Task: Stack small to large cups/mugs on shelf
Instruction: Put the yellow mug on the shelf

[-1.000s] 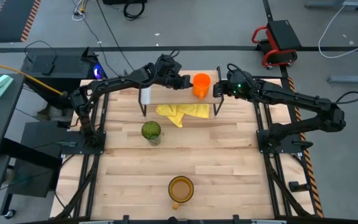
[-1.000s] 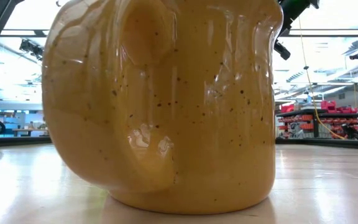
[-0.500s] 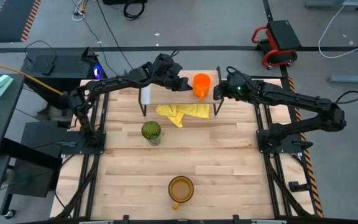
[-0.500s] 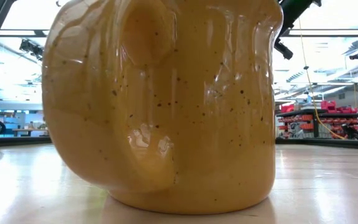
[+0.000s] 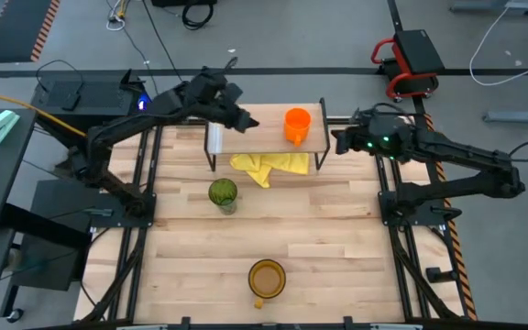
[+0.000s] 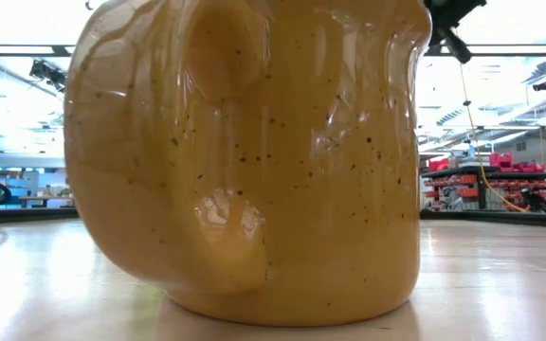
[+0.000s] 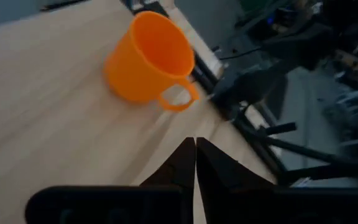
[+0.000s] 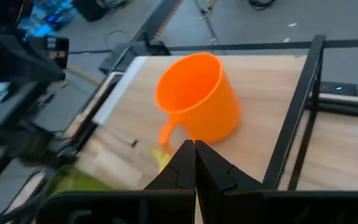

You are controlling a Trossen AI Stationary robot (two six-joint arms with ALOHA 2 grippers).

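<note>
The orange mug (image 5: 297, 125) stands upright on the shelf (image 5: 266, 134), near its right end. The green tumbler (image 5: 223, 193) and the amber-yellow mug (image 5: 267, 279) stand on the tabletop, well apart.

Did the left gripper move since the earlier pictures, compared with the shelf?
Yes. In the high view the left gripper has drawn back from the orange mug toward the shelf's left end, its fingers shut.

Two dark, slender jointed arms — black tapering fingers (image 7: 213, 180), green wrist light.
</note>
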